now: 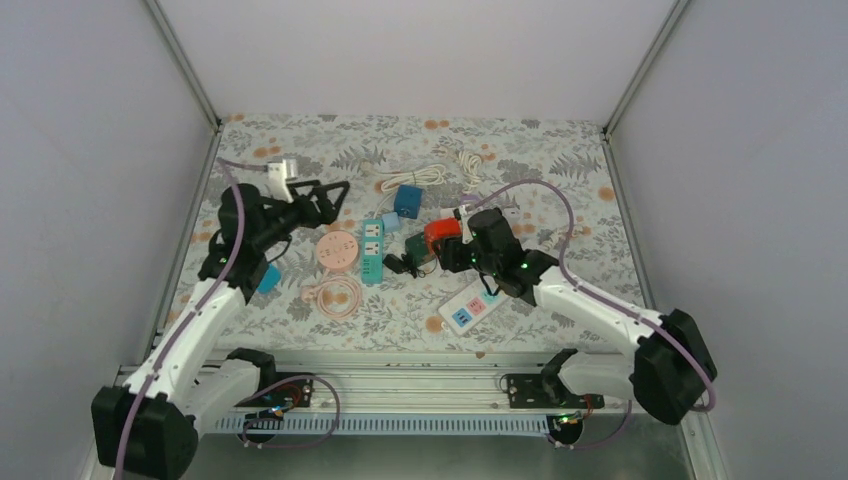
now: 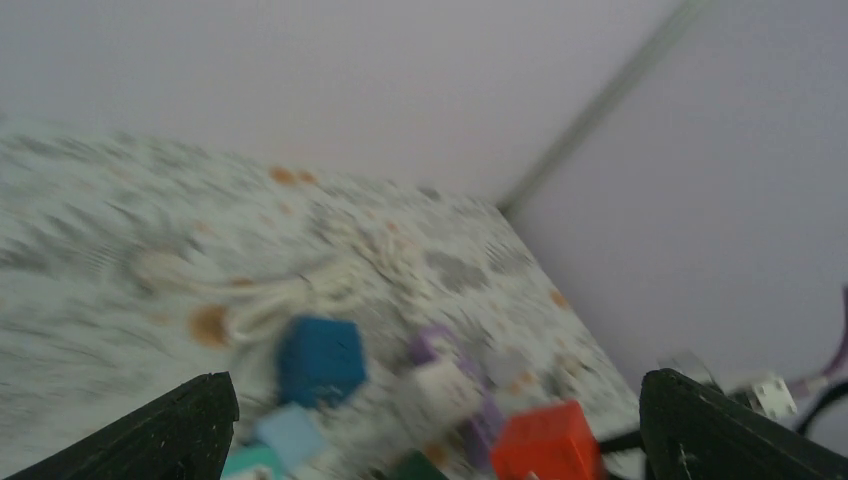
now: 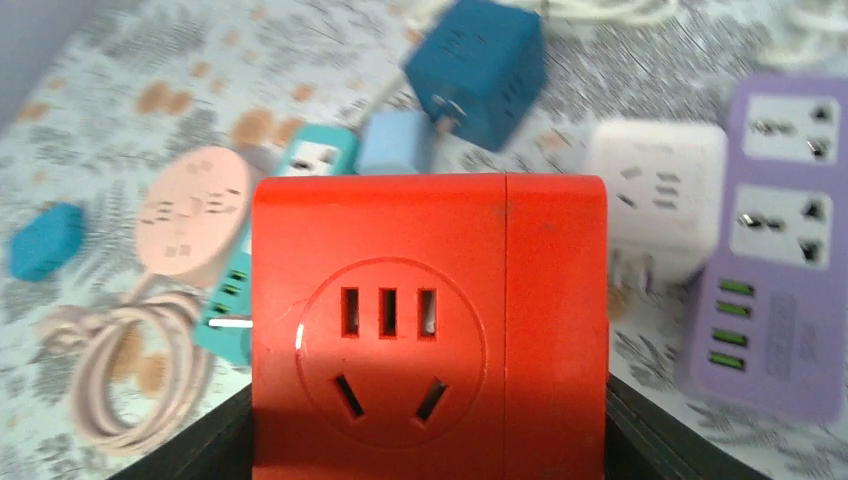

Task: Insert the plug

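TABLE-TOP TRIAL: The right gripper (image 1: pixel 447 246) clamps a glossy red plastic socket cube (image 3: pixel 430 320) by its two flanks. Its fingers are drawn in to the cube's width, and the round face with its slotted holes is turned toward the wrist camera. The cube is held above the middle of a flower-printed cloth (image 1: pixel 560 140). It has left the cloth, and its pins are out of sight.

The step in hand looks like the pick-up. The next move would call for passing the cube to the left gripper, then turning its pin side toward a socket and lining the pins up squarely before pressing home. Which socket is meant is not clear.

Candidates ring the red cube:
- a flat lilac power strip (image 3: pixel 780 240) to its right, matte and round-cornered
- a white cube adapter (image 3: pixel 655 190) between that strip and the red cube
- a deep-blue cube (image 3: pixel 475 60) beyond the red cube, metal prongs showing
- a slim teal strip (image 1: pixel 372 250) just to the red cube's left
- a round pink socket (image 3: pixel 190 215) with a coiled cord, further left
- a white strip (image 1: pixel 470 305) on the near side

Well to the left of the red cube, the left gripper (image 1: pixel 335 200) hangs raised with its jaws spread wide and nothing between them.
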Controlling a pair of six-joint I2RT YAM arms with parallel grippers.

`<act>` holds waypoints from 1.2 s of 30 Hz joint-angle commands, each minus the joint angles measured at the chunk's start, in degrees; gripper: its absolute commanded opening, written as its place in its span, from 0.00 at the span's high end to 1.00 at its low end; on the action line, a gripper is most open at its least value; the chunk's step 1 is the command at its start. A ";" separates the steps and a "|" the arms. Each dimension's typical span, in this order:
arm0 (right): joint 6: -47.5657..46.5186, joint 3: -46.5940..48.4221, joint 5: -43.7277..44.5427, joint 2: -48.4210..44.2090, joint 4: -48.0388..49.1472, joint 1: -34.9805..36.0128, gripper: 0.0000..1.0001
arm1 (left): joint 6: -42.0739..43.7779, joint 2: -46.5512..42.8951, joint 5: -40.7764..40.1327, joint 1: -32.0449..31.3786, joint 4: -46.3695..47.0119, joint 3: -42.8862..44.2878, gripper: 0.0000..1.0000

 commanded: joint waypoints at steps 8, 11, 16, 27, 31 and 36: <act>-6.81 0.23 -11.80 -5.87 16.06 2.06 0.39 | -10.82 10.70 12.82 -11.49 10.69 2.31 0.00; -5.82 1.37 -11.96 -5.23 17.43 3.17 0.39 | -12.51 14.94 12.23 -14.58 10.99 3.43 0.00; -4.40 2.46 -11.40 -4.07 19.21 3.99 0.39 | -18.32 18.96 9.59 -17.84 14.57 2.93 0.00; -2.44 5.26 -8.92 -1.47 17.13 4.05 0.39 | -25.70 20.68 7.73 -22.08 20.21 0.23 0.05; -1.60 5.65 -9.06 -1.67 16.63 4.04 0.39 | -26.33 20.81 6.56 -22.35 20.71 -0.64 0.14; -1.43 6.39 -10.46 -2.00 14.54 4.01 0.35 | -23.94 21.48 6.71 -22.80 19.75 0.91 0.39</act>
